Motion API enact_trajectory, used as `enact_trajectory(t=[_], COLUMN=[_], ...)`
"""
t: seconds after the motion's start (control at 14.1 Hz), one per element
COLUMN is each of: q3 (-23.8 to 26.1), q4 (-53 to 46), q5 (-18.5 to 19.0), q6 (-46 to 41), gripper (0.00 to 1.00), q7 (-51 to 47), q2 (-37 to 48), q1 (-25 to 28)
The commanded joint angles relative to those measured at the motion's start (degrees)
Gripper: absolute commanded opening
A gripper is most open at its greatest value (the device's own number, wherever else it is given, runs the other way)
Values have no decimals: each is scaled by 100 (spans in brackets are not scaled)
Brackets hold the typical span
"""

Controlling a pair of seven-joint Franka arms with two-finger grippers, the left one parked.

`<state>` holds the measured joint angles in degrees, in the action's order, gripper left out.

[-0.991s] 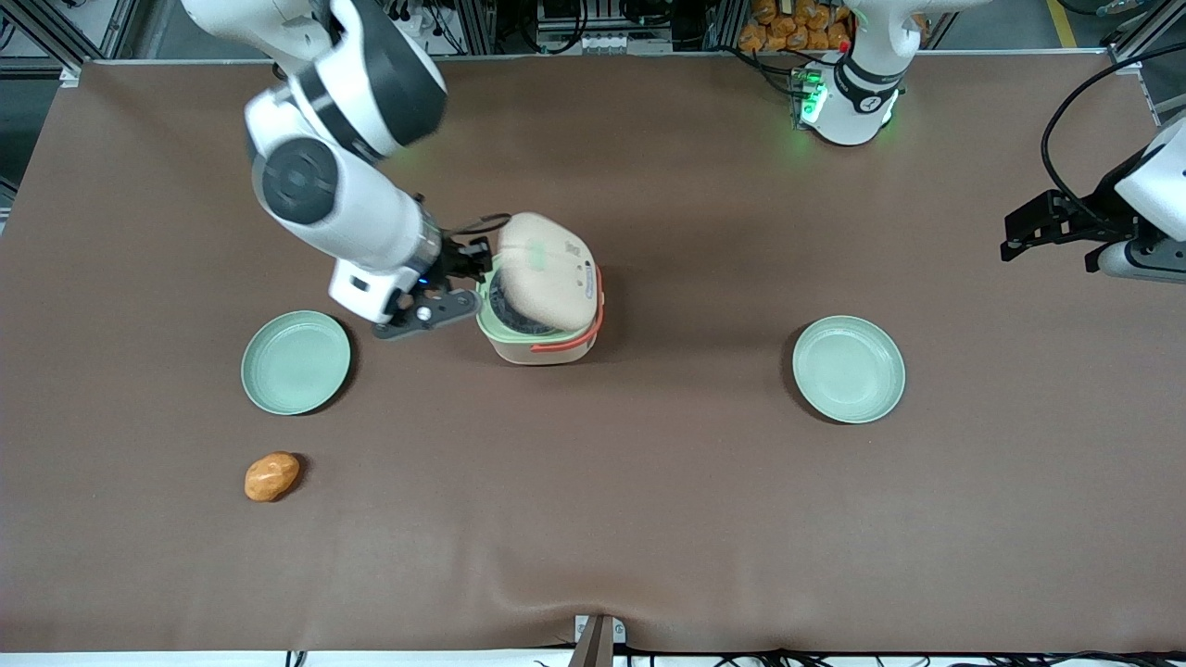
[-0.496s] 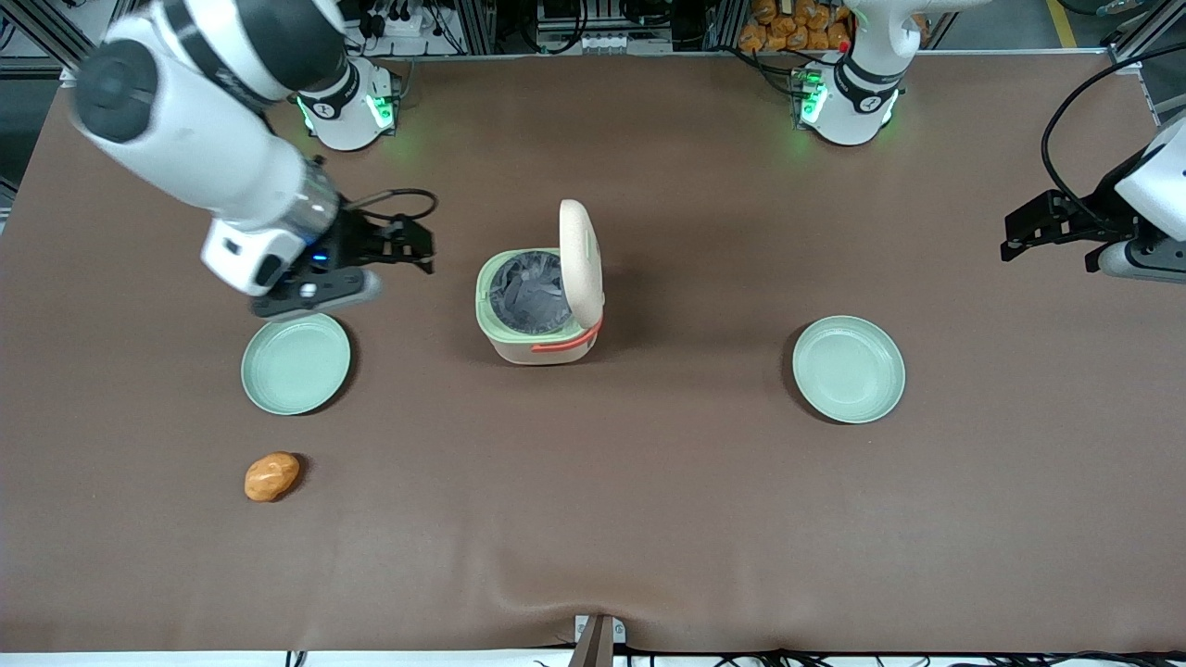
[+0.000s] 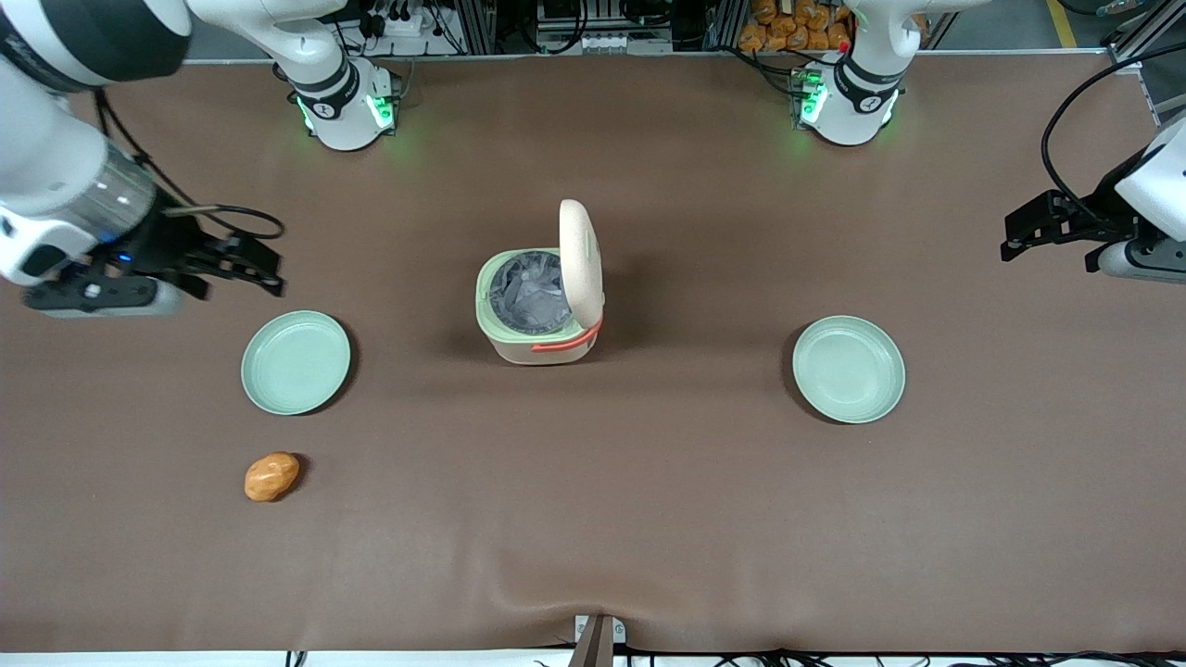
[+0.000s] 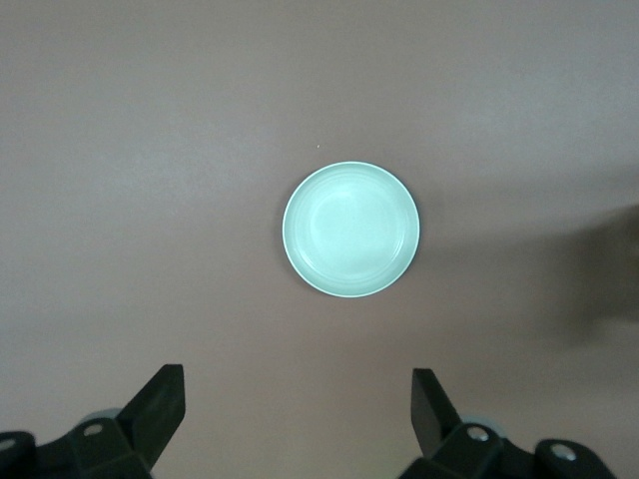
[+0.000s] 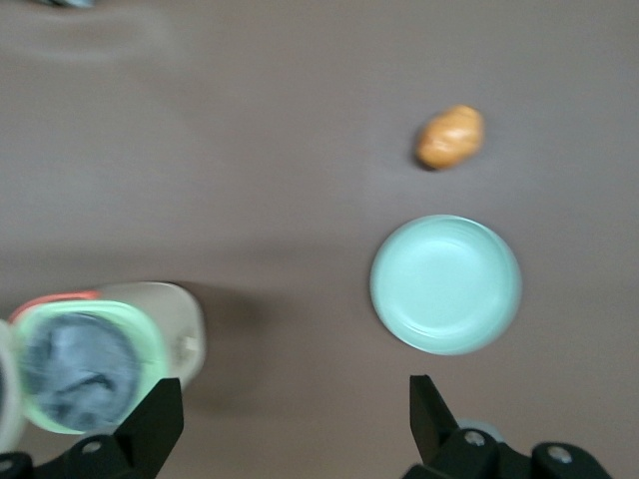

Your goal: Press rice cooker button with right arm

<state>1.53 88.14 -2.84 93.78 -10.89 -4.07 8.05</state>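
I've got the right arm (image 3: 65, 176) out at the working end of the desk (image 3: 649, 519), right up against the edge of my front view, with its gripper (image 3: 246, 266) hanging in the air above bare brown cloth, jaws spread apart and holding nothing, the two dark fingers (image 5: 150, 424) showing well separated in the right wrist view. Nearer the front camera than the gripper sits a pale green plate (image 3: 296, 361), and nearer still an orange-brown lump (image 3: 271, 476), both clear of each other with open cloth all round them. Moving along to the middle of the desk, there's the rice cooker (image 3: 537, 310), standing by itself with its cream lid (image 3: 581, 259) swung up on edge, the crumpled grey liner (image 3: 528, 292) exposed inside the pale green rim, and the coral-red handle (image 3: 565, 343) lying across the side nearest the front camera. I can't make out the button with the lid standing like that. There's wide bare cloth between gripper and cooker. Toward the parked arm's end a second green plate (image 3: 848, 369) lies alone, well apart from the cooker.
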Motion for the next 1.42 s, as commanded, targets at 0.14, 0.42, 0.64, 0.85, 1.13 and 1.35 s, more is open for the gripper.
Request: enact_trajectory(t=[0.14,0.42,0.64,0.85,1.13,1.35], q3=[-134,-539,-601,-601,-741,-821], q4=[151,151,125,98,72,-42], q5=[266,266,266,275,284,284], q6=[-465,-632,-703,-773,-904,-1194], gripper=[100,100,100,100,100,100], q7=[-1,524,711,694,720,702], q2=[398,424,451,468,503,504], q1=[-331,-331,-322,-313,-295,-269])
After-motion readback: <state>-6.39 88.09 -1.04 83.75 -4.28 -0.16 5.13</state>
